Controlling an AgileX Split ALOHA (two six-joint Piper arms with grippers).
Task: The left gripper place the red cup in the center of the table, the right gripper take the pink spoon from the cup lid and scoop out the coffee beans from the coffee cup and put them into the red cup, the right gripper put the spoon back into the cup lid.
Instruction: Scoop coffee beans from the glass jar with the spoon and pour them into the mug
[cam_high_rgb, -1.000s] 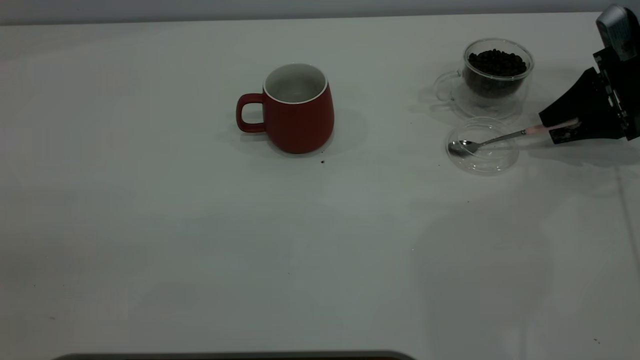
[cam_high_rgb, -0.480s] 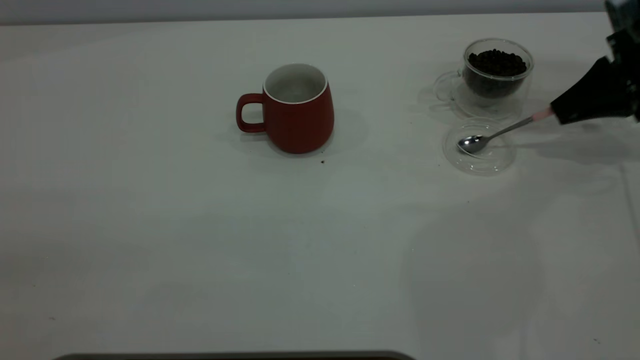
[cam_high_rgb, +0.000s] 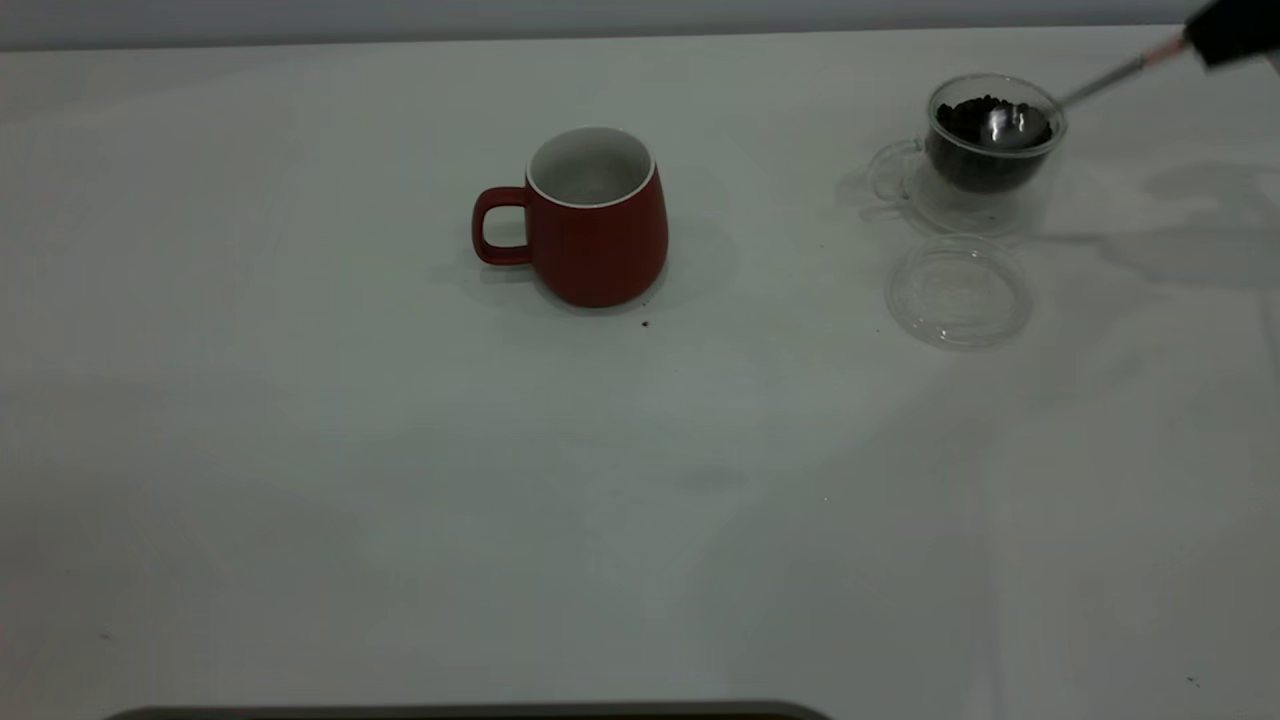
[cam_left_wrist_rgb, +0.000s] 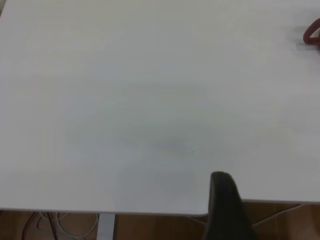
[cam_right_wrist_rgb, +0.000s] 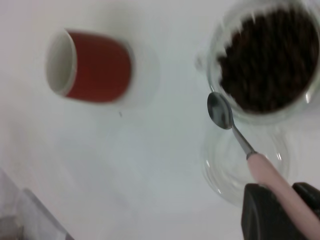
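Note:
The red cup (cam_high_rgb: 595, 215) stands upright near the table's (cam_high_rgb: 400, 480) middle, handle to the left; it also shows in the right wrist view (cam_right_wrist_rgb: 95, 70). My right gripper (cam_high_rgb: 1225, 35) (cam_right_wrist_rgb: 287, 195) is shut on the pink spoon's (cam_right_wrist_rgb: 272, 175) handle at the far right. The spoon's (cam_high_rgb: 1010, 125) silver bowl is at the mouth of the coffee cup (cam_high_rgb: 990, 170) (cam_right_wrist_rgb: 300, 107), by the coffee beans (cam_high_rgb: 965, 115) (cam_right_wrist_rgb: 270, 55). The cup lid (cam_high_rgb: 958, 292) (cam_right_wrist_rgb: 225, 170) lies empty in front of the coffee cup. My left gripper (cam_left_wrist_rgb: 225, 210) is parked over the table's edge, far from the red cup (cam_left_wrist_rgb: 312, 34).
A few dark specks (cam_high_rgb: 645, 323) lie on the table in front of the red cup. A dark strip (cam_high_rgb: 460, 712) runs along the near edge.
My right gripper has lifted the spoon out of the cup lid and carried it up and back to the coffee cup's mouth. The lid is now empty.

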